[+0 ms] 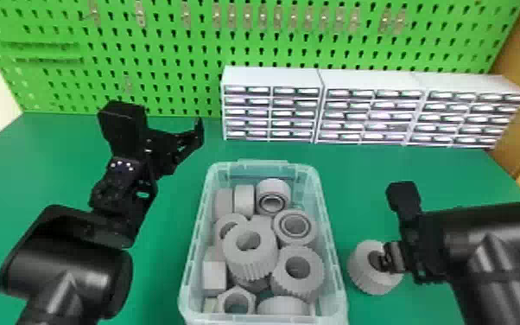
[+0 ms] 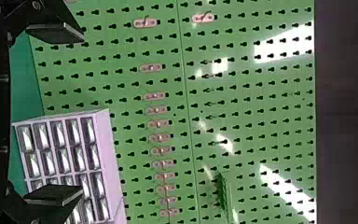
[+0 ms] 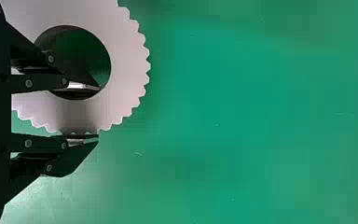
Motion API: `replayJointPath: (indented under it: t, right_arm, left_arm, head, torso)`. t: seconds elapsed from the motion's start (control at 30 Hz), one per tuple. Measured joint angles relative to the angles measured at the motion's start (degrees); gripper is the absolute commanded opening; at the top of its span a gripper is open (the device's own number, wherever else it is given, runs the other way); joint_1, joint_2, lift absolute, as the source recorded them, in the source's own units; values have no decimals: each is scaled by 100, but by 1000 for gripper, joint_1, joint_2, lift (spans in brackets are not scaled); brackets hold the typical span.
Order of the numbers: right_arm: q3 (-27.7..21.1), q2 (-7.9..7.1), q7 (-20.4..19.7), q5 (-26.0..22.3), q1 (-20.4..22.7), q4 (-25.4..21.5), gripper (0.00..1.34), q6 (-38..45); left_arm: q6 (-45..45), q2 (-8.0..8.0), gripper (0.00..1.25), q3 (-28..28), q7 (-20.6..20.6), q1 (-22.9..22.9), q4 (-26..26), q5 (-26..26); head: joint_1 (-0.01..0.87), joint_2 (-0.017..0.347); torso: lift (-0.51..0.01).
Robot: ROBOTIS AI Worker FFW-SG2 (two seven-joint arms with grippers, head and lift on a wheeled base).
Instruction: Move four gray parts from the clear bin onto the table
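Right end effector (image 1: 385, 259) at gray part (image 1: 367, 278), bore axis upright.

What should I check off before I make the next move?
1. Gear outside the bin, over by its right side: ok
2. Right hand firmly gripping the gear: cannot tell
3. Gear resting flat on the table: cannot tell
4. Left hand open, empty and away from the bin: ok
5. More gray parts in the bin: ok
6. Four parts seen on the table: not ok
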Motion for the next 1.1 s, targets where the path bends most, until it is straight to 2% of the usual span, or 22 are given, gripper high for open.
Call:
replayJointPath:
  t: [0.1, 0.17, 0.33, 0.57, 1.1]
  right_arm:
    - [-11, -2, 0, -27, 1, -1, 529, -40]
    - [-9, -7, 0, -32, 19, -20, 589, -113]
    - [-2, 2, 0, 16, 62, -77, 609, -266]
    - [42, 8, 0, 89, 57, -83, 742, -239]
    - [235, -34, 0, 252, -41, -161, 804, -104]
  left_arm:
    - [-4, 0, 1106, -9, 0, -23, 0, 1]
    - [-5, 0, 1106, -12, 0, -32, 0, 1]
    - [-6, 0, 1106, -8, 0, -37, 0, 8]
    - [-6, 0, 1106, -9, 0, -31, 1, 9]
    - [-6, 0, 1106, 1, 0, -19, 1, 9]
  head:
    - [686, 26]
    - [686, 26]
    - [686, 26]
    - [686, 26]
    - [686, 26]
  torso:
    - [-50]
    - [-50]
    - [-50]
    - [-50]
    - [-50]
